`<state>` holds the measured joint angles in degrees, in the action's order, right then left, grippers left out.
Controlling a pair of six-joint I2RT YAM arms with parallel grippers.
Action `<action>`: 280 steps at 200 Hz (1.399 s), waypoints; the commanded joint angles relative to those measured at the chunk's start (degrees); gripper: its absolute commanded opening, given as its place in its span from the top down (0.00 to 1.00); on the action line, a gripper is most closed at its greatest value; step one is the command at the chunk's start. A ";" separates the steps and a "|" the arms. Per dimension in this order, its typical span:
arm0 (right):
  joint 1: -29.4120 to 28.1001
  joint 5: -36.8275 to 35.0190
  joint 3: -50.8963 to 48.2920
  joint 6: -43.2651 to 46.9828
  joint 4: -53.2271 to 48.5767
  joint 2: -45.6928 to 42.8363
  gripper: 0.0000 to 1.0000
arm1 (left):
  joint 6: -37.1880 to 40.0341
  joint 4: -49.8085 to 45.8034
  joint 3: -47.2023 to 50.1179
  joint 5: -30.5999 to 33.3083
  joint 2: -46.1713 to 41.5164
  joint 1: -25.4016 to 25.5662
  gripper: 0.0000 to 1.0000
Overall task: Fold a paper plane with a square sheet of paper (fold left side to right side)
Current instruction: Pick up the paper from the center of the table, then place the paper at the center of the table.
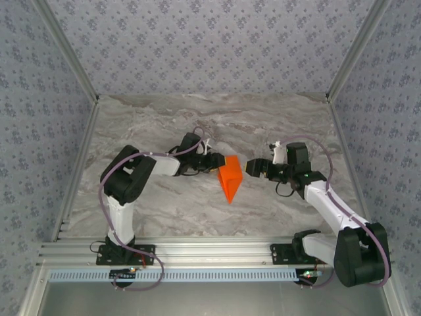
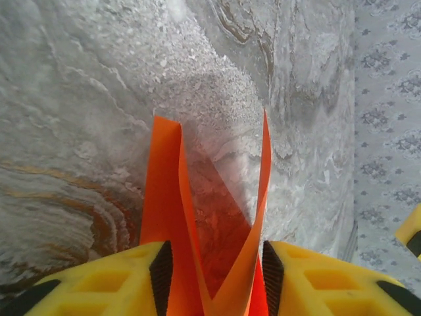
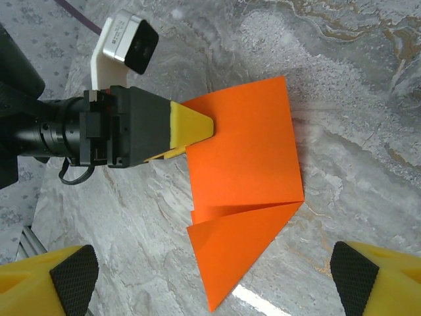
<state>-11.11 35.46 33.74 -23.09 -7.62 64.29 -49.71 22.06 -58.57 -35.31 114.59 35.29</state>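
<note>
The square sheet of paper (image 1: pixel 230 181) is bright orange and folded into a smaller shape with a point toward the near edge. It lies mid-table between the two arms. In the right wrist view the paper (image 3: pixel 243 158) shows a diagonal flap folded across its lower half. My left gripper (image 1: pixel 216 162) is closing on its upper left edge. In the left wrist view two paper layers (image 2: pixel 164 197) splay in a V between the pads (image 2: pixel 161 276), touching both. My right gripper (image 1: pixel 250 167) hovers just right of the paper, open, its pads (image 3: pixel 72 289) wide apart and holding nothing.
The marble table (image 1: pixel 164 125) is walled by patterned panels (image 1: pixel 39 131) on three sides. An aluminium rail (image 1: pixel 210 253) runs along the near edge by the arm bases. The left arm's wrist camera (image 3: pixel 125 43) sits above its fingers (image 3: pixel 194 125).
</note>
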 commanded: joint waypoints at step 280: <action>-4.39 31.40 8.53 -10.67 37.29 37.89 0.83 | -0.41 15.66 14.01 -11.45 -13.67 -6.44 1.00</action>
<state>-15.31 64.77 40.71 -37.71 34.63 103.18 -50.68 36.25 -44.51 -47.09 99.15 28.97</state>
